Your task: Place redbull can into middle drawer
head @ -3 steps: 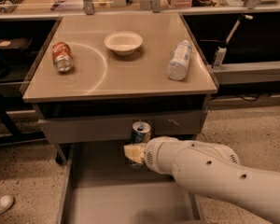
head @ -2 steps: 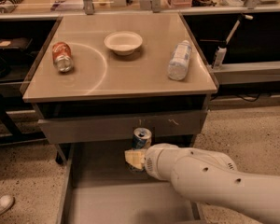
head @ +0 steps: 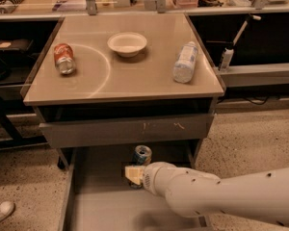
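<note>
A: What do we have on the redbull can?

B: We see a slim can with a blue body and a silver band. Its silver top faces us with a dark opening in it, and it stands roughly upright.

A: Where is it?

B: We put it inside the open middle drawer, at the back, just below the shallower drawer front with the pale scuffs. We cannot tell whether its base touches the drawer floor, because the lower part is hidden.

A: And the gripper?

B: It is in the drawer too, directly in front of the can and a bit lower. We read it as pinching the can's lower half. One tan pad covers that part of the can, and the other side is hidden behind it. The top of the can sticks up past the pad, towards the back of the drawer.

A: The arm?

B: The white arm comes in from the lower right, over the drawer's right side.

A: What's on the table top?

B: We see a red soda can lying at the left, a pale bowl in the middle at the back, and a clear bottle lying at the right. All three are well apart from the gripper.
</note>
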You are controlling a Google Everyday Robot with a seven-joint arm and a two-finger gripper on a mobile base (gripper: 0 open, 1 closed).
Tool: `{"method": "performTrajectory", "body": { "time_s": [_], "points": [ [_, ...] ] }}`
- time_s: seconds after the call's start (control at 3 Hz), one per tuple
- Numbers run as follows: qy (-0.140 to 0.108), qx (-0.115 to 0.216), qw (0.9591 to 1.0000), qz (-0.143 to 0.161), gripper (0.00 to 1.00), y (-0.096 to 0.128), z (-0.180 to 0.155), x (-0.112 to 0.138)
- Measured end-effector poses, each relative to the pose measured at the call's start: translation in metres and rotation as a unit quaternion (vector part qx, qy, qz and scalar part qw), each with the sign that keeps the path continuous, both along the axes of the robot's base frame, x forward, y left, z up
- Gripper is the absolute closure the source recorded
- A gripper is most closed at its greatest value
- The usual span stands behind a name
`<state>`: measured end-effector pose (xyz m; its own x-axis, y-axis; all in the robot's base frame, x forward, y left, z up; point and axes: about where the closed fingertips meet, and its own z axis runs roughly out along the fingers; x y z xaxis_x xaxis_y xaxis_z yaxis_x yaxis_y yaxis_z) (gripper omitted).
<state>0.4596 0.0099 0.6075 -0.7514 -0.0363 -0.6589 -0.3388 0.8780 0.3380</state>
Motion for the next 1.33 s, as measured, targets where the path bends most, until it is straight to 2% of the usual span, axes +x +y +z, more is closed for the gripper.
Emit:
{"method": "performTrajectory", "body": {
  "time_s": [0.33, 0.67, 1.0, 1.33],
  "points": [
    [0.001, 0.004, 0.9998, -0.018, 1.00, 0.003, -0.019, 0.002],
    [0.018, -0.006, 0.9989, -0.043, 1.00, 0.016, -0.064, -0.006],
    [0.016, -0.001, 0.9969, -0.077, 1.00, 0.025, -0.095, -0.004],
    [0.002, 0.009, 0.9940, -0.109, 1.00, 0.028, -0.116, 0.004]
  ]
}}
